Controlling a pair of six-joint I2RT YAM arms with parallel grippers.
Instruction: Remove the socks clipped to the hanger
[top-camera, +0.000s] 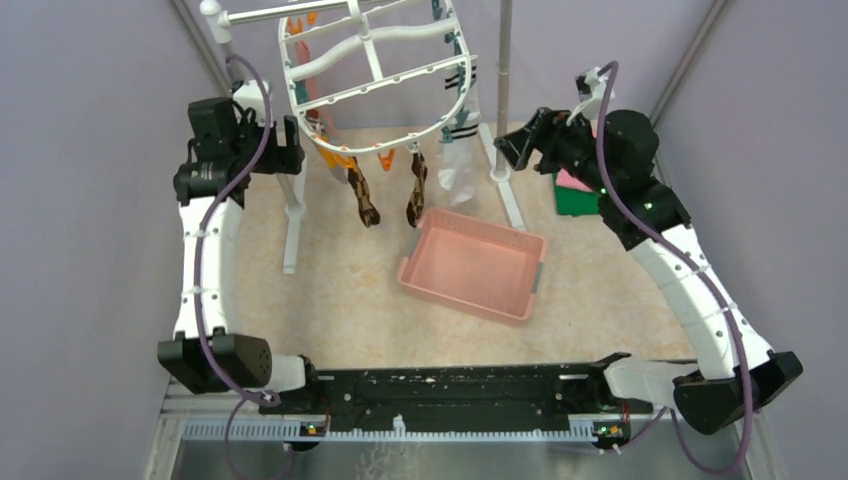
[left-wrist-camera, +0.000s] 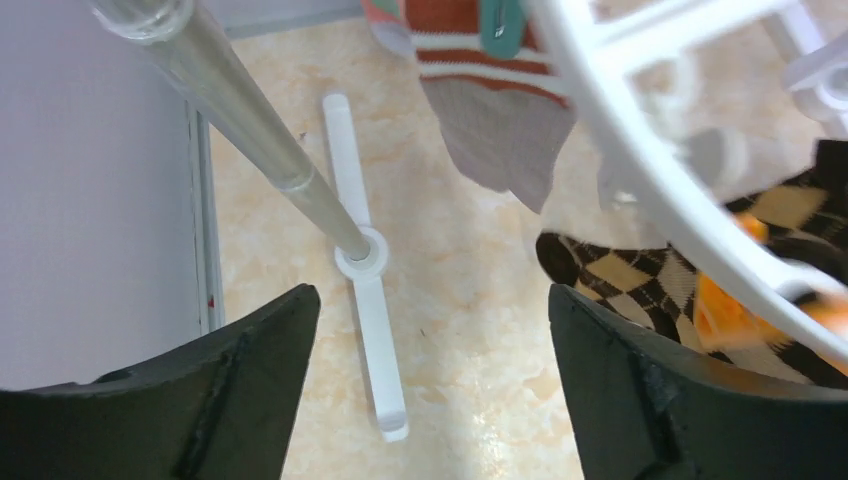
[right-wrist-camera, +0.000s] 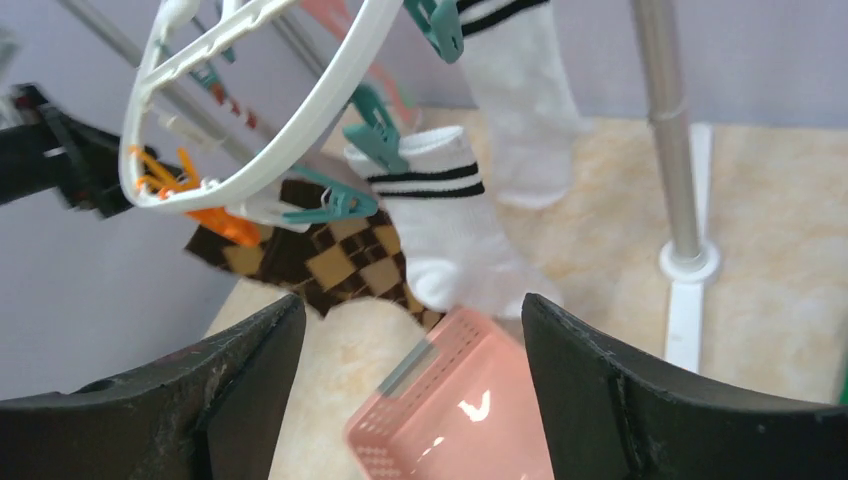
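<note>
The white oval hanger (top-camera: 375, 75) hangs from the stand at the back, rimmed with orange and teal clips. Two brown-and-black diamond socks (top-camera: 363, 195) (top-camera: 416, 192) and a white sock with dark stripes (top-camera: 458, 160) hang from its near rim. My left gripper (top-camera: 292, 148) is open and empty just left of the hanger; its view shows a diamond sock (left-wrist-camera: 640, 280), a red-striped grey sock (left-wrist-camera: 500, 110) and the hanger rim (left-wrist-camera: 650, 170). My right gripper (top-camera: 510, 150) is open and empty right of the hanger; its view shows the white striped sock (right-wrist-camera: 455, 235), a diamond sock (right-wrist-camera: 330, 260) and the rim (right-wrist-camera: 300, 130).
A pink basket (top-camera: 473, 263) sits on the table below the socks, also in the right wrist view (right-wrist-camera: 470, 400). The stand's metal poles (top-camera: 503, 70) (left-wrist-camera: 250, 130) rise from white feet (top-camera: 292, 230) (left-wrist-camera: 365, 300) (right-wrist-camera: 685, 290). Folded pink and green cloths (top-camera: 572, 192) lie under the right arm.
</note>
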